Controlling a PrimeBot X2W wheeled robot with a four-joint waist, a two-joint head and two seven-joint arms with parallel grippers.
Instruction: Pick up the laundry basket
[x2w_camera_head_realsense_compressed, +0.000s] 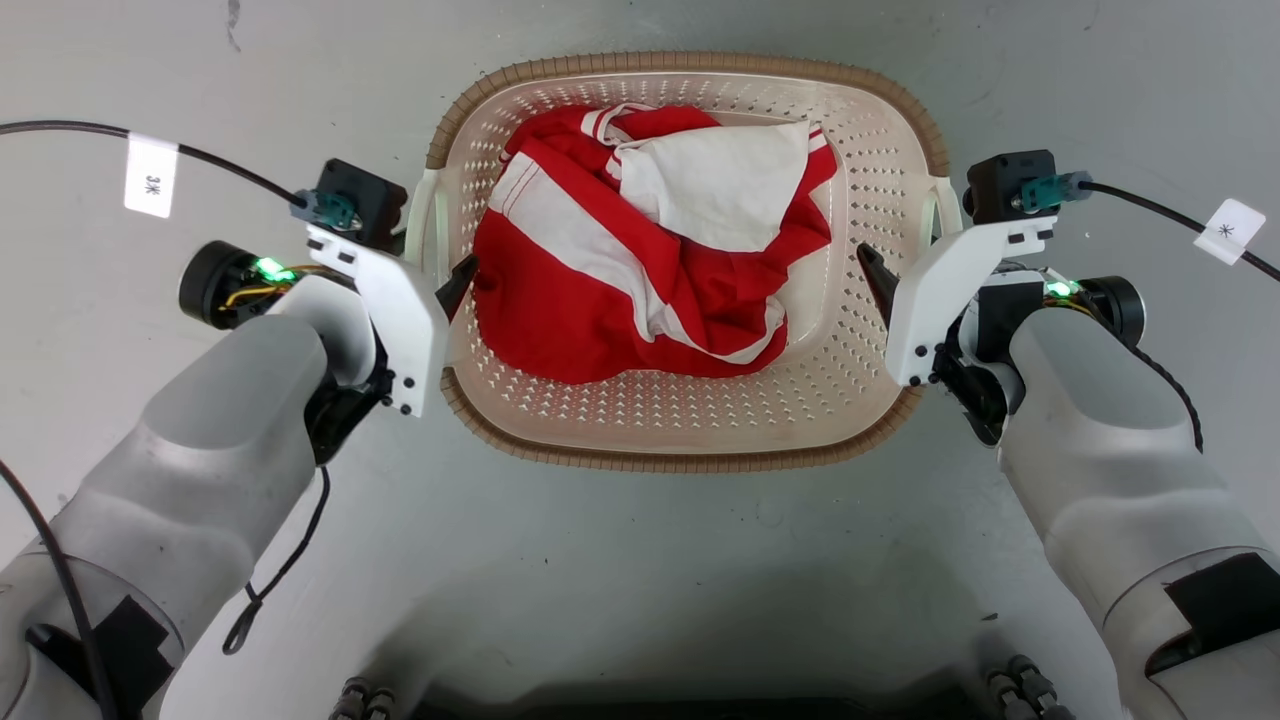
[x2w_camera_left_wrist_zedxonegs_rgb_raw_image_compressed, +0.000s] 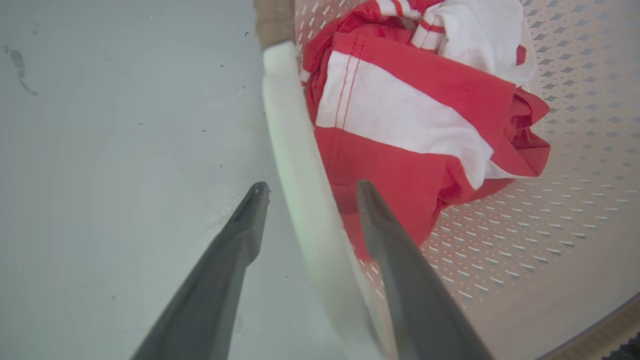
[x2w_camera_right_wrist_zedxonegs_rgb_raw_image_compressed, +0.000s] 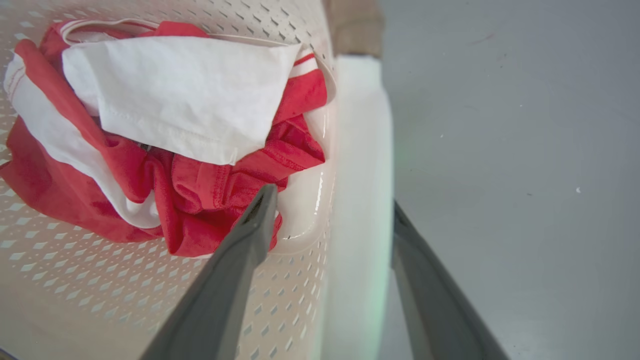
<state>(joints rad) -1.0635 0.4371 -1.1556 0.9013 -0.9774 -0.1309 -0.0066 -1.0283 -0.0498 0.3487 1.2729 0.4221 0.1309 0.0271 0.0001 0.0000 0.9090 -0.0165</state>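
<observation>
Right, biggest risk: neither gripper has closed on anything, so in my judgement a lift now leaves the laundry basket (x2w_camera_head_realsense_compressed: 690, 462) sitting on the floor (x2w_camera_head_realsense_compressed: 640, 570).
Slip risk: the white handles look smooth and glossy, and a grip taken near the fingertips could slide off as the load comes on.
Snag risk: the left gripper's inner finger (x2w_camera_left_wrist_zedxonegs_rgb_raw_image_compressed: 385, 240) is right beside the red and white clothes (x2w_camera_head_realsense_compressed: 650, 250), so closing may pinch fabric against the handle.
Tilt risk: if one side bites before the other, the basket tips and the clothes slump to the low end.
Left gripper (x2w_camera_left_wrist_zedxonegs_rgb_raw_image_compressed: 311, 186): fingers apart, straddling the left handle (x2w_camera_left_wrist_zedxonegs_rgb_raw_image_compressed: 295, 150), one inside the basket and one outside.
Right gripper (x2w_camera_right_wrist_zedxonegs_rgb_raw_image_compressed: 332, 200): fingers apart too, either side of the right handle (x2w_camera_right_wrist_zedxonegs_rgb_raw_image_compressed: 362, 150), with the outer finger partly hidden behind it.
Arms: both forearms reach forward and angle inward, mirrored.
Basket: flat on the grey floor, dead centre between the two arms.
</observation>
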